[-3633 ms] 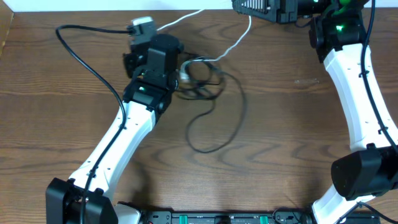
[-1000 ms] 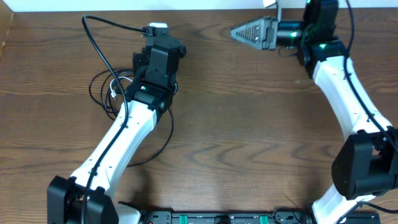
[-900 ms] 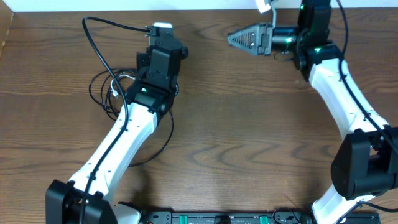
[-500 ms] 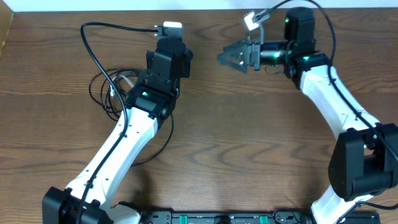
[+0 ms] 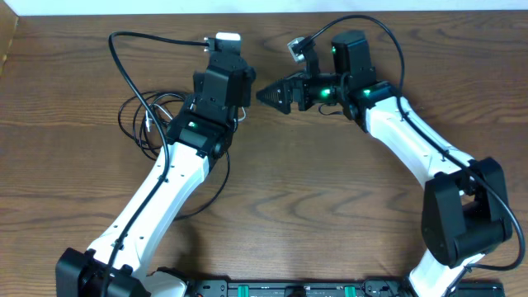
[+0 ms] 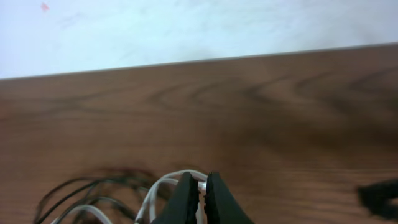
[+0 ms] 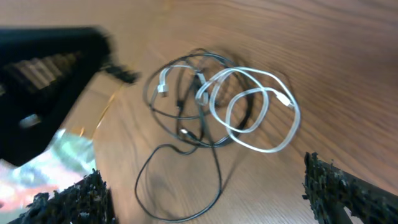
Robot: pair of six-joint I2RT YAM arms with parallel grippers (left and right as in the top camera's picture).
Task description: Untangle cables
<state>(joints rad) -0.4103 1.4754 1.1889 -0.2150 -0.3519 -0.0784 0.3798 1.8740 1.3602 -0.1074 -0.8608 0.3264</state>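
Toward the upper left of the overhead view lies the tangle I am working on: a thin black cable (image 5: 140, 136) coiled in several loose loops on the brown wood-grain table (image 5: 330, 206), just to the left of my left arm (image 5: 165, 190). One black strand leaves the heap, passes under that arm and curves down toward the lower middle of the frame. From the right wrist camera the heap fills the centre of the frame. There a thin white cable (image 7: 288, 101) with small plug ends shows clearly, wound in a few loops that cross over and through the black ones. The two cords are touching and interlaced.

My left gripper (image 6: 200, 182) sits at the bottom middle of its own wrist view. Its black fingers (image 6: 185, 193) are clenched almost together with a sliver of white between them. The white cable arches up from the lower left behind the fingertips, so I read the gripper as empty. Beyond it the table runs to its far edge, with a white wall (image 6: 186, 25) behind.

My right gripper (image 5: 268, 95) points left in the upper middle of the overhead view, near the end of the left arm but apart from it. In its wrist view the two ribbed fingers (image 7: 74, 199) stand at the lower corners of the frame, spread wide and released, apart from the heap.
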